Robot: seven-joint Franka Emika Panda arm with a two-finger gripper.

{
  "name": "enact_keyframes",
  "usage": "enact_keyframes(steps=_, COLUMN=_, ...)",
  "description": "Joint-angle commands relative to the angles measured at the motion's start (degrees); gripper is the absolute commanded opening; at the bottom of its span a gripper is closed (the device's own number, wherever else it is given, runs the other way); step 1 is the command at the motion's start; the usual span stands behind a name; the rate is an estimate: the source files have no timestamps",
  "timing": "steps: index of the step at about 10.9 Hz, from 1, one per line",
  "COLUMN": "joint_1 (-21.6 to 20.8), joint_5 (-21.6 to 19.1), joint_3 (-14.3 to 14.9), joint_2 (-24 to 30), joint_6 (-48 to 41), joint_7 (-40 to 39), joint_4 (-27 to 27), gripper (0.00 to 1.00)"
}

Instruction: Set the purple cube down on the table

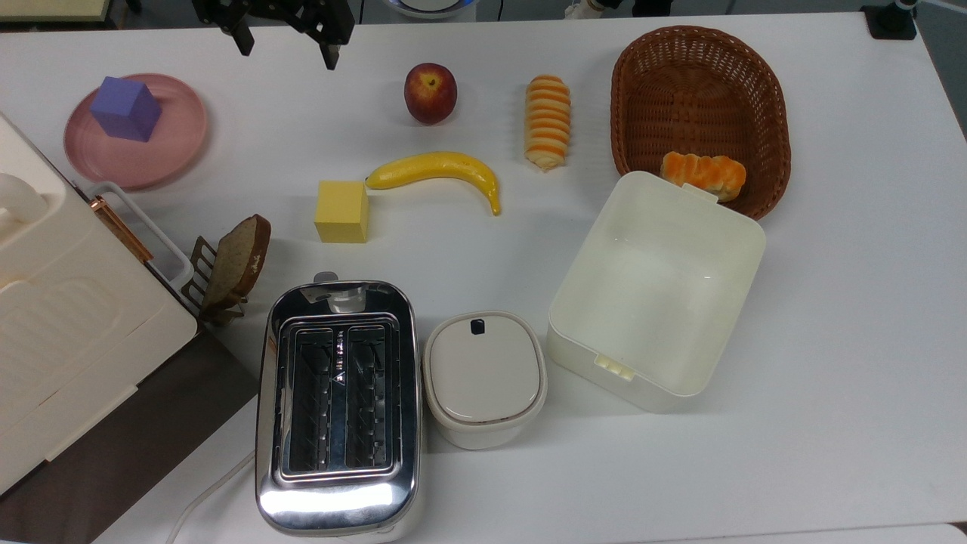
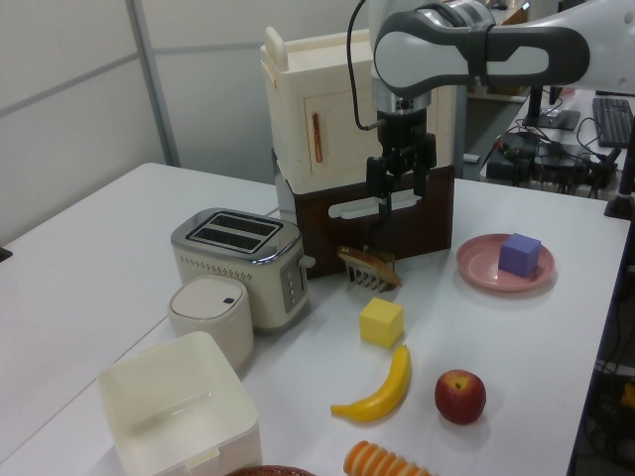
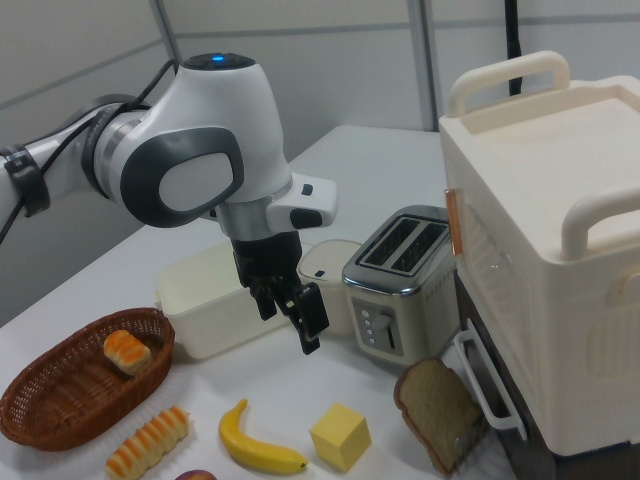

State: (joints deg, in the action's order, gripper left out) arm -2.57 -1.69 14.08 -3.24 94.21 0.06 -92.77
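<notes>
Cut off at the top view's upper edge: gripper [image 1: 287, 47], with just the two dark fingers hanging into frame, spread apart and holding nothing. Cropped at the left view's bottom edge: wicker basket [image 2: 273, 471] and striped bread roll [image 2: 389, 463]. Barely visible at the right view's bottom edge: peach [image 3: 196, 476]. Partly hidden behind the gripper in the left view: lower front of the cream oven [image 2: 327, 109] on its dark brown base.

Smooth white table [image 1: 854, 317], plain and bright, carrying everything. Behind it in the left view, pale wall panels and a cluttered desk with a keyboard and cables at the left view's right. In the right view, grey wall panels.

Purple cube [image 1: 126, 109] sitting on the round pink plate [image 1: 177, 155], near the top view's upper left corner. Gripper well apart from it, toward the top view's right and up off the table, open and empty; in the left view, cube [image 2: 520, 255] to the left view's right of the gripper [image 2: 398, 186] and lower.

Elsewhere on the table: yellow cube [image 1: 342, 211] just beside the banana [image 1: 438, 171], toaster [image 1: 338, 404], lidded white pot [image 1: 483, 378], open white box [image 1: 657, 291], slice of bread in a rack [image 1: 238, 261], another roll [image 1: 704, 174] in the basket.
</notes>
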Motion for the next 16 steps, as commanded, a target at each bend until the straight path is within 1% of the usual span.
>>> enact_keyframes(steps=1, joint_1=-0.2, joint_5=-0.3, joint_3=-0.1, joint_2=0.2, joint_6=0.0, joint_7=-0.5, joint_4=-0.2, gripper=1.0)
enact_keyframes(steps=9, joint_1=-0.3, joint_5=0.2, joint_3=0.0, joint_2=0.2, joint_6=-0.2, joint_7=-0.6, joint_4=-0.2, gripper=1.0)
enact_keyframes(steps=11, joint_1=0.0, joint_5=0.6, joint_3=1.3, joint_2=0.5, joint_6=-0.3, joint_7=-0.9, joint_4=0.0, gripper=1.0)
enact_keyframes(steps=13, joint_1=-0.1, joint_5=1.1, joint_3=4.8, joint_2=0.7, joint_6=-0.6, joint_7=-3.7, joint_4=-0.1, gripper=1.0)
enact_keyframes(steps=15, joint_1=0.0, joint_5=1.3, joint_3=9.8, joint_2=0.2, joint_6=-1.6, joint_7=-10.8, joint_4=-1.0, gripper=1.0)
enact_keyframes(steps=16, joint_1=-0.1, joint_5=1.3, joint_3=13.7, joint_2=-0.5, joint_6=-1.0, joint_7=-14.7, joint_4=-2.4, gripper=1.0)
